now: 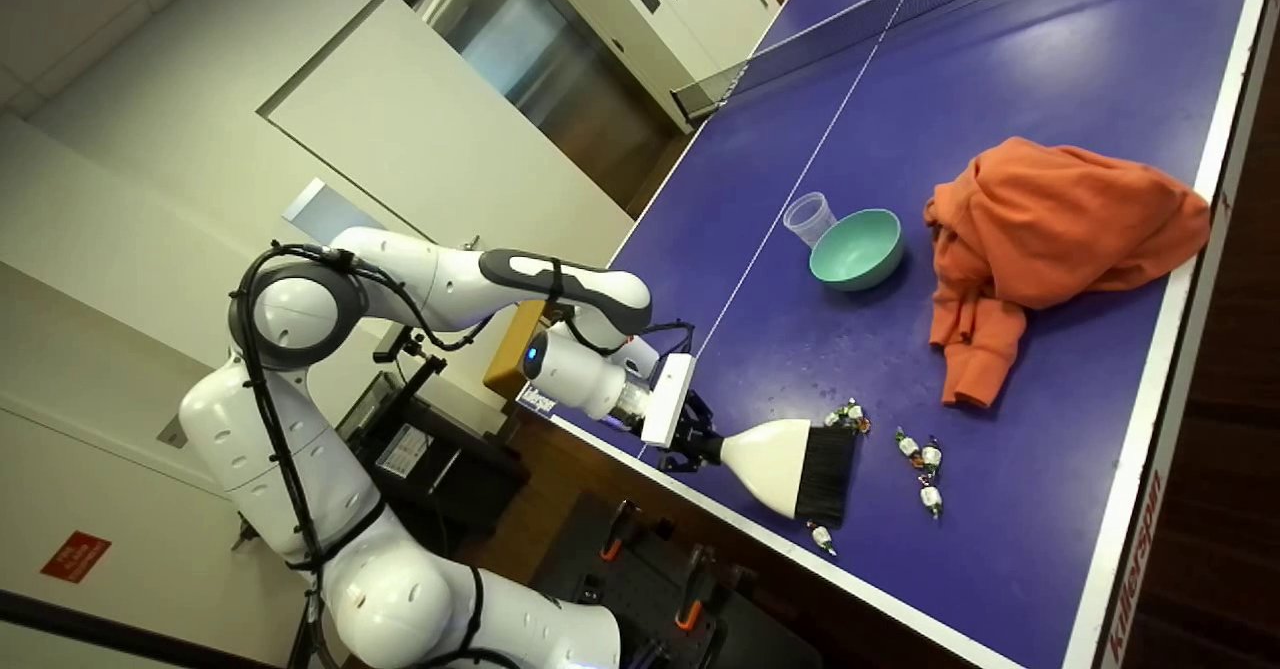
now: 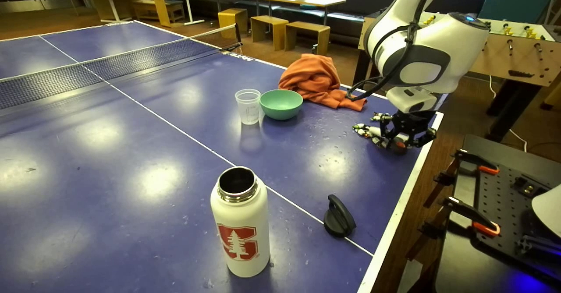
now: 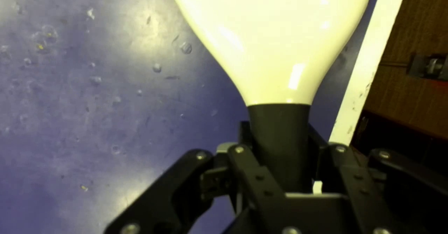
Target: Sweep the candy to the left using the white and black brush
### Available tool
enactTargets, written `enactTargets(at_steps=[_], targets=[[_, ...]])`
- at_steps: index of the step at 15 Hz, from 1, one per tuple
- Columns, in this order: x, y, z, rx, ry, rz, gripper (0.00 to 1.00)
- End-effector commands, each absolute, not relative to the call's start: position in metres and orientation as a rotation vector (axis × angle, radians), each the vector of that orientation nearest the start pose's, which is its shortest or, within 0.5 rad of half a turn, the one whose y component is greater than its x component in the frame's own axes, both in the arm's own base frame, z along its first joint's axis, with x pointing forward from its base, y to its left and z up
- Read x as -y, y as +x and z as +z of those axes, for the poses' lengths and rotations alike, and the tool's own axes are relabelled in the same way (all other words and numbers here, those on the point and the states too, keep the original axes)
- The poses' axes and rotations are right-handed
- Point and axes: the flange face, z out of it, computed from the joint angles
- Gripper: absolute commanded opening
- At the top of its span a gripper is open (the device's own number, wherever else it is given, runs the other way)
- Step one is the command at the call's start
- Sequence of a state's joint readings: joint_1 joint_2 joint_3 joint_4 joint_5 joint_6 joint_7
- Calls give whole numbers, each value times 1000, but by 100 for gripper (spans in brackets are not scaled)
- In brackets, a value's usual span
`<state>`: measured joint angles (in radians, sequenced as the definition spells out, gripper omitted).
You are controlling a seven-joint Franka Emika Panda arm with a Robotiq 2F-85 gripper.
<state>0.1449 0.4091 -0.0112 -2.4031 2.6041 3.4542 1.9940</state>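
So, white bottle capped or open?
Open: the white bottle shows a bare, dark mouth, and a black lid sits apart on the table.

From opposite sides of the table (image 1: 1000, 569), both exterior views looked down across it, sharing the bowl (image 2: 281, 105) and candy (image 1: 931, 457). The wrist view faced down, close over the table.

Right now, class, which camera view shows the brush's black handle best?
The wrist view: the black handle is large there, held in the gripper, its join to the white head plain. In the exterior views it is small at most, largely hidden by or lost against the black gripper.
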Motion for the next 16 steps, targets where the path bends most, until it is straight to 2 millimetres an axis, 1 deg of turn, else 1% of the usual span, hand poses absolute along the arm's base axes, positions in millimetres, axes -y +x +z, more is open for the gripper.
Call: enactTargets(at_steps=[1, 3, 5, 8, 11, 13, 15, 16], targets=[[37, 315, 172, -2249, 1890, -159, 12], [53, 308, 181, -2206, 1904, -187, 12], [69, 307, 194, -2148, 1912, -188, 12], [91, 317, 214, -2059, 1910, -170, 12], [113, 324, 229, -1993, 1905, -178, 12], [129, 325, 236, -1965, 1908, -184, 12], [144, 325, 244, -1984, 1884, -159, 12], [152, 330, 252, -1989, 1854, -140, 12]])
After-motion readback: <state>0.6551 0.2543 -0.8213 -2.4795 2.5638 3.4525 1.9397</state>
